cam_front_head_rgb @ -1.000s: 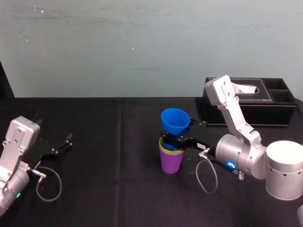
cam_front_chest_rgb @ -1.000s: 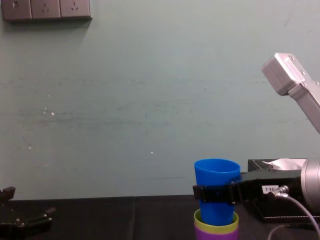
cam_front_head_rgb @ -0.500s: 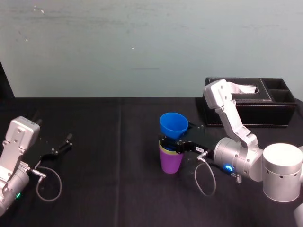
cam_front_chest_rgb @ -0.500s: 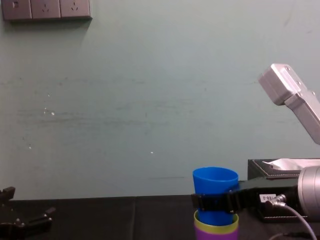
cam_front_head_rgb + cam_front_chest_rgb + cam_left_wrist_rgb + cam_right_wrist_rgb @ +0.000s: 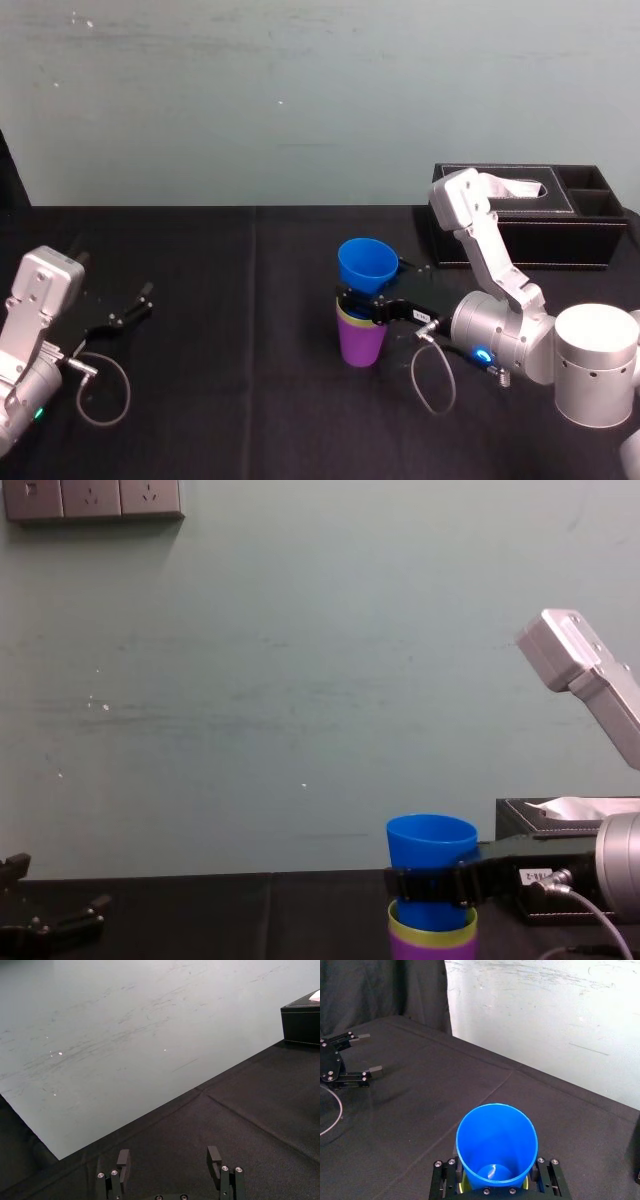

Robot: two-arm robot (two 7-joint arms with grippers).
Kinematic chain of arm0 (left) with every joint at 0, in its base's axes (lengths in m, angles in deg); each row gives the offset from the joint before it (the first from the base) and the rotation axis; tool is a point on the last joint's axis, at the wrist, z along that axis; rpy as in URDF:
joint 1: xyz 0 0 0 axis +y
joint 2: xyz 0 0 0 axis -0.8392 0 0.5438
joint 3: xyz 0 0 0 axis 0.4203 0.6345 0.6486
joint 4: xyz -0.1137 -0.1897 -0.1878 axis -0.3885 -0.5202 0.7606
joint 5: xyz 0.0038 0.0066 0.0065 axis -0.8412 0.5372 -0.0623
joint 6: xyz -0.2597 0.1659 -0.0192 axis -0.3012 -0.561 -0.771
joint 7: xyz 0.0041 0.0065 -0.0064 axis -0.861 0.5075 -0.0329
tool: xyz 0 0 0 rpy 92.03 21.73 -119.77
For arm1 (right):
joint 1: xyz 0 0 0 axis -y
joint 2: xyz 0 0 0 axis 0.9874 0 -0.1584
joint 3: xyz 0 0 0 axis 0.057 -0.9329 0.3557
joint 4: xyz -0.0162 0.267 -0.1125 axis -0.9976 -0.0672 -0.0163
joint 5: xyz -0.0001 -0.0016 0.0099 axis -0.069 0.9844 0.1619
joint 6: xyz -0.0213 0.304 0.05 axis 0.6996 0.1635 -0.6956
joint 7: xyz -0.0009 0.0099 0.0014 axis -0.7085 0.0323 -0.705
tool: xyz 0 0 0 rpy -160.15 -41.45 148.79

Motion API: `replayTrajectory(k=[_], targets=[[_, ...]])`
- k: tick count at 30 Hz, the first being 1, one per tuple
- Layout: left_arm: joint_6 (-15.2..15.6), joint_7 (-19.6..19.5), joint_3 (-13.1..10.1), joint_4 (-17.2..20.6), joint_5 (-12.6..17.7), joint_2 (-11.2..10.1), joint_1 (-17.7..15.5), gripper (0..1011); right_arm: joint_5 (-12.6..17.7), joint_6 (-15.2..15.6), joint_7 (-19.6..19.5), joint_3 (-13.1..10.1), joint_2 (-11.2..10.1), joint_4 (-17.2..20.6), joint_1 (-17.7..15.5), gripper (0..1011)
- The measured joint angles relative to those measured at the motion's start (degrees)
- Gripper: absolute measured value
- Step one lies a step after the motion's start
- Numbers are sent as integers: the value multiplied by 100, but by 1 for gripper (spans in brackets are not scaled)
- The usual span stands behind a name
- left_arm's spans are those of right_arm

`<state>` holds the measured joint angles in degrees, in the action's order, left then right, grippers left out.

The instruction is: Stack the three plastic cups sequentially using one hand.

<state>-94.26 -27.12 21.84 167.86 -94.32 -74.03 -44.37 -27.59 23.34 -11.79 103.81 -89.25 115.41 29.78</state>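
Right gripper (image 5: 362, 303) clamps the blue cup (image 5: 367, 264), base partway down inside yellow-green cup (image 5: 349, 320), itself nested in purple cup (image 5: 361, 346). Left gripper (image 5: 126, 312) parked, jaws apart.

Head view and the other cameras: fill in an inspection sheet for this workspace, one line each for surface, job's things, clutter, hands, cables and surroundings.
Surface: black tablecloth, creased, no spills seen.
Job's things: blue cup sits partly inside the yellow-green cup, which is nested in the purple cup; the stack is upright.
Clutter: black tissue box at the back right, apart from the cups.
Hands: right hand clamped on the blue cup's lower half; left hand open, parked low at the far left.
Cables: grey loop beside the right arm, another grey loop beside the left arm; neither touches the cups.
Surroundings: pale green wall with wall sockets.
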Motion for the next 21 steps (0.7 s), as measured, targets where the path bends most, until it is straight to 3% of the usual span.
replayTrajectory(k=[9, 16, 21], targets=[[0, 0, 0, 0, 0, 0, 0, 1000, 0, 1, 0, 1, -4, 5, 0, 729], [0, 0, 0, 0, 0, 0, 0, 1000, 0, 4, 0, 1, -7, 10, 0, 920], [0, 0, 0, 0, 0, 0, 0, 1000, 0, 7, 4, 1, -8, 11, 0, 1004]])
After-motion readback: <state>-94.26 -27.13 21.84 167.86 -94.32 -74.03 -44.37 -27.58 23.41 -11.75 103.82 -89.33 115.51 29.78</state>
